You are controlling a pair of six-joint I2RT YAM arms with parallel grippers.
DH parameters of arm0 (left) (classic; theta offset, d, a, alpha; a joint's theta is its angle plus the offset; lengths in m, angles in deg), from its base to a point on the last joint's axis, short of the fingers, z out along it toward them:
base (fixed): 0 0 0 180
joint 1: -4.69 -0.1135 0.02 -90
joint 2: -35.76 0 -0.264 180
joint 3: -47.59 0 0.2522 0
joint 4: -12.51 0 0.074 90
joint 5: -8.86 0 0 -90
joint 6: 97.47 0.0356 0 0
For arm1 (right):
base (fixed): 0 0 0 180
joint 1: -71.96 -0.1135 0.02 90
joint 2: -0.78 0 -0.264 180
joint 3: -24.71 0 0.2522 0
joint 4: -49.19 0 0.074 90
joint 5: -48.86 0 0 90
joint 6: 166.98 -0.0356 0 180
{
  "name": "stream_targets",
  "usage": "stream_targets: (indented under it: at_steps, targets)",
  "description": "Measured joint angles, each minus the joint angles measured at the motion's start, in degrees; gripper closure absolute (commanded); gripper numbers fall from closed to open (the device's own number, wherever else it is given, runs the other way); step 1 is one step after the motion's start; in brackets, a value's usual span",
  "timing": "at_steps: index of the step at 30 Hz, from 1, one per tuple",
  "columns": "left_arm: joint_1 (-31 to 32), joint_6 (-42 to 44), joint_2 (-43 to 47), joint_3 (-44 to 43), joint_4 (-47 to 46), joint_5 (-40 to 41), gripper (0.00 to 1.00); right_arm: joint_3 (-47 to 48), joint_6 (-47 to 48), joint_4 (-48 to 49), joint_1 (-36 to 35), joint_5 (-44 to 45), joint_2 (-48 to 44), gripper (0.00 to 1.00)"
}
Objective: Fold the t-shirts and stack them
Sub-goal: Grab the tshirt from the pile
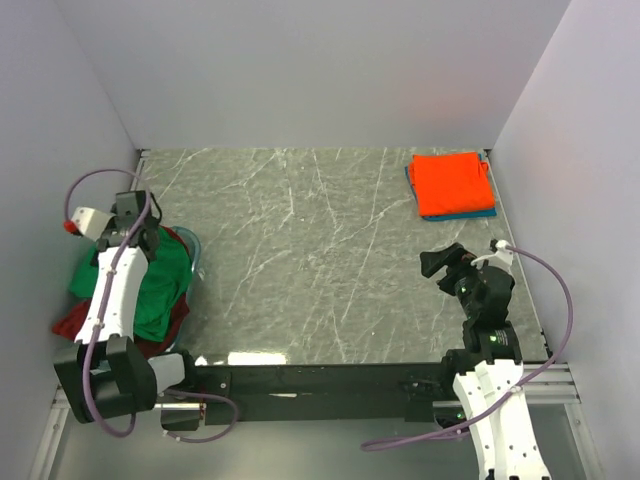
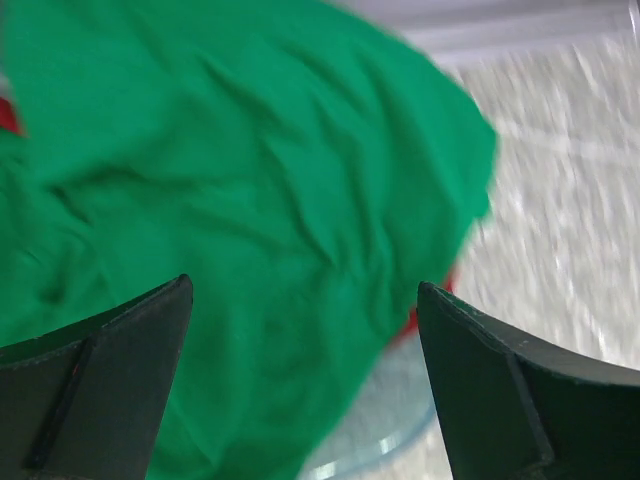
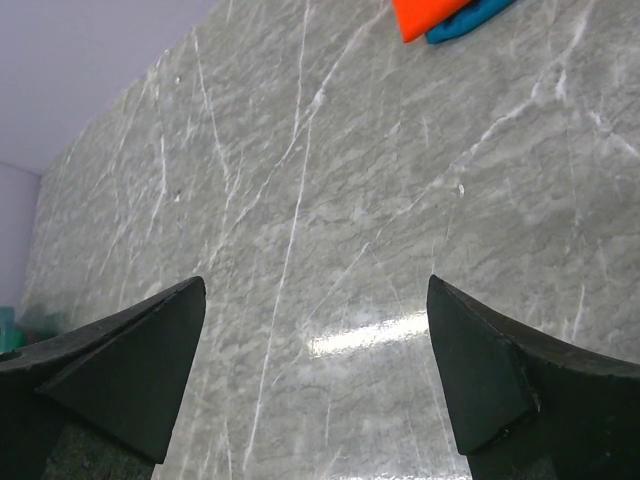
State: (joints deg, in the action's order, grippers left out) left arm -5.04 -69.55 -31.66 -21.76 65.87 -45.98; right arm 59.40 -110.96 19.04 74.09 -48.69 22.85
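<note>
The grey marbled worktop [image 1: 300, 260] lies bare across its middle, which I judge is kept as your folding space. At its left edge the unfolded heap waits: the green t-shirt [image 1: 160, 285] lies crumpled on top of the dark red t-shirt [image 1: 70, 322], so green is likely your next pick. In the far right corner the finished stack sits out of the way, the folded orange-red t-shirt [image 1: 452, 183] squarely on the teal-blue t-shirt [image 1: 470, 213]. Your left hand [image 2: 303, 300] hangs over the green cloth with its fingers spread and nothing between them; whether they touch the fabric you cannot tell. Your right hand [image 3: 315, 300] is likewise spread and empty above bare stone, well apart from the stack. The overhead view alone shows both piles together; the left wrist view alone shows the green folds up close and a clear curved rim [image 2: 390, 430] under the shirt's edge, perhaps a bin.
</note>
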Motion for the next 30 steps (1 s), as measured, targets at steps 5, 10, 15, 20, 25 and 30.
stream_targets:
  at_steps: [5, 10, 15, 20, 25, 30]
  targets:
    - [-7.69, 1.20, -0.35, 0.39, -3.15, -0.81, 0.03, 0.00, 0.83, 0.72, 0.00, -2.23, 2.47, 0.03]
    - [-10.67, 3.85, -1.97, 2.14, -10.40, -4.70, 0.05, 0.00, 1.03, 1.46, 0.00, -4.11, 5.31, 0.03]
    - [-11.98, 4.59, -6.84, 2.12, -13.33, -5.49, 0.11, 0.00, 1.42, 1.57, 0.00, -4.46, 6.64, 0.03]
    - [-14.16, 5.97, -10.43, 2.12, -17.00, -8.48, 0.19, 0.00, 1.62, 2.16, 0.00, -4.59, 6.64, 0.03]
    - [-14.82, 6.67, -14.16, 2.10, -18.34, -10.21, 0.35, 0.00, 2.01, 2.21, 0.00, -4.57, 6.80, 0.03]
    - [-15.32, 7.34, -15.78, 1.07, -18.43, -10.64, 0.58, 0.00, 2.16, 2.19, 0.00, -4.55, 6.80, 0.03]
